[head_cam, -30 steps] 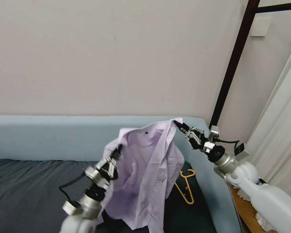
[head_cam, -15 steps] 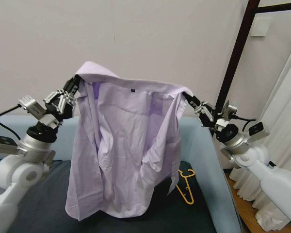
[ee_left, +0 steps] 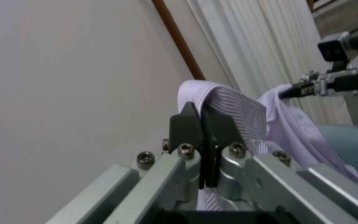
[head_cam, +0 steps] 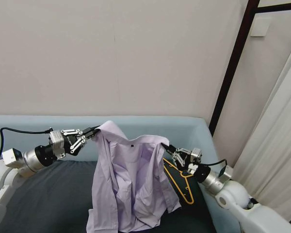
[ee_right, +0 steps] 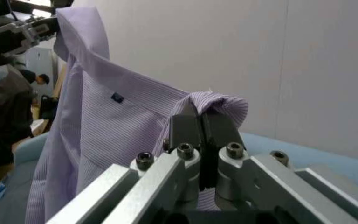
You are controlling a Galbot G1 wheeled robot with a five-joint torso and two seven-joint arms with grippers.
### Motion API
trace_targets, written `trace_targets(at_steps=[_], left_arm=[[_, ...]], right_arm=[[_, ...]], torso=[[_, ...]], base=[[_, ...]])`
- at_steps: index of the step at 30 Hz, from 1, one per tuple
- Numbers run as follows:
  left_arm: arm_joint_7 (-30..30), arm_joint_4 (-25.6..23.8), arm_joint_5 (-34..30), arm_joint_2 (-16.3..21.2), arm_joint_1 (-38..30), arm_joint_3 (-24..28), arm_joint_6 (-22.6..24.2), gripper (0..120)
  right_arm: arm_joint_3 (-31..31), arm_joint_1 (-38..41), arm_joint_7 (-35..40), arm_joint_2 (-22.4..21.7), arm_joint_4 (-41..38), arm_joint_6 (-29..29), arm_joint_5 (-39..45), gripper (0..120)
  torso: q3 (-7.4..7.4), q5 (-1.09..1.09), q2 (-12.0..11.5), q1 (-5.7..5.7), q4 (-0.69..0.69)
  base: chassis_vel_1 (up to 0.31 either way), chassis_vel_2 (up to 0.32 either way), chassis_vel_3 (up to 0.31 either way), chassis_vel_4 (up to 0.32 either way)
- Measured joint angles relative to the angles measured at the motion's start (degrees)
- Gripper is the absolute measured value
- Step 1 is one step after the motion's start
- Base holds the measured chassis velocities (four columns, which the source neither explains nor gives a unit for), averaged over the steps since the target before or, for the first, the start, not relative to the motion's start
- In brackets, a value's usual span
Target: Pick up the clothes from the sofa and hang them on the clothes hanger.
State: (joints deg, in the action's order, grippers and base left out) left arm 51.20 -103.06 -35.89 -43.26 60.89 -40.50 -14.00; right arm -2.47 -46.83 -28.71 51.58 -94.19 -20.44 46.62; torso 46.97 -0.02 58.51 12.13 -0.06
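Lilac shirt (head_cam: 131,184): hangs stretched between both grippers, over the dark sofa seat (head_cam: 34,194).
Left gripper (head_cam: 93,131): fingers clamped together on one shoulder by the collar.
Right gripper (head_cam: 164,145): pinched closed on the opposite shoulder.
Yellow hanger (head_cam: 183,188): lies on the seat, below the right arm.

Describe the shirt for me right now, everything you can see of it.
The shirt is pale lilac, finely striped thin cloth with a small dark label below the collar. It hangs crumpled and open, top edge strung between the left gripper and right gripper, both shut on it, in front of the blue sofa.
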Motion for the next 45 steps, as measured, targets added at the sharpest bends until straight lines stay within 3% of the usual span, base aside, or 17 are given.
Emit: trace_targets(at_steps=[8,10,13,15,18,21,24,28,31,35,45], left_arm=[[2.42,3.08,10.66,-4.94,3.15,0.07,-2.73,0],[2.19,3.43,11.86,-5.48,3.15,0.28,-3.09,0],[1.58,4.79,15.02,-6.32,2.79,0.43,-4.45,0],[1.36,5.06,15.38,-6.36,2.74,0.45,-4.62,0],[0.8,5.33,15.51,-6.36,2.72,0.47,-4.83,0],[0.59,5.3,15.49,-6.46,2.89,0.47,-4.98,0],[0.44,5.16,15.43,-6.64,3.16,0.41,-5.07,0],[-0.07,4.75,15.09,-6.89,4.5,-0.37,-5.75,0],[-0.08,4.52,15.01,-6.9,5.02,-0.83,-5.89,0],[-0.09,3.35,14.21,-6.55,7.08,-2.66,-6.15,0],[-0.42,1.85,13.33,-6.01,10.55,-5.17,-7.23,0]], right_arm=[[-1.56,-0.8,0.27,4.15,7.58,-0.71,-3.58,0],[-1.34,-1.49,0.31,4.17,8.32,0.7,-3.83,3],[0.12,-3.58,2.68,4.0,10.95,5.34,-5.06,15],[0.65,-4.13,4.74,3.9,11.47,7.54,-5.59,20],[1.62,-4.46,14.65,3.78,14.55,15.76,-5.95,36],[1.82,-3.23,17.34,4.11,17.53,18.89,-5.71,44],[2.07,-2.1,17.45,4.48,20.08,19.91,-5.93,50],[2.58,0.59,15.47,6.02,26.32,24.01,-9.58,72],[2.83,1.16,15.41,6.75,27.82,25.61,-10.36,77],[4.23,2.21,18.49,10.26,32.68,30.05,-13.41,96],[6.16,6.37,22.35,15.7,43.02,27.61,-15.65,100]], torso=[[0.0,-0.02,0.0,0.0,0.01],[0.0,-0.01,0.0,0.0,-0.01],[0.0,0.01,0.0,0.0,-0.02],[0.0,0.01,0.0,0.0,-0.02],[0.0,0.01,0.0,0.0,-0.02],[0.0,0.03,0.0,0.0,-0.01],[0.0,0.0,0.0,0.0,0.0],[0.0,0.0,0.0,0.0,0.0],[0.0,0.0,0.0,0.0,0.0],[0.0,0.01,0.0,0.0,0.01],[0.0,0.01,0.0,0.0,0.01]], base=[[0.0,0.0,0.0,0.0],[0.0,0.0,0.0,0.0],[0.0,0.0,0.0,0.0],[0.0,0.0,0.0,0.0],[0.0,0.0,0.0,0.0],[0.0,0.0,0.0,0.0],[0.0,0.0,0.0,0.0],[0.0,0.0,0.0,0.0],[0.0,0.0,0.0,0.0],[0.0,0.0,0.0,0.0],[0.0,0.0,0.0,0.0]])
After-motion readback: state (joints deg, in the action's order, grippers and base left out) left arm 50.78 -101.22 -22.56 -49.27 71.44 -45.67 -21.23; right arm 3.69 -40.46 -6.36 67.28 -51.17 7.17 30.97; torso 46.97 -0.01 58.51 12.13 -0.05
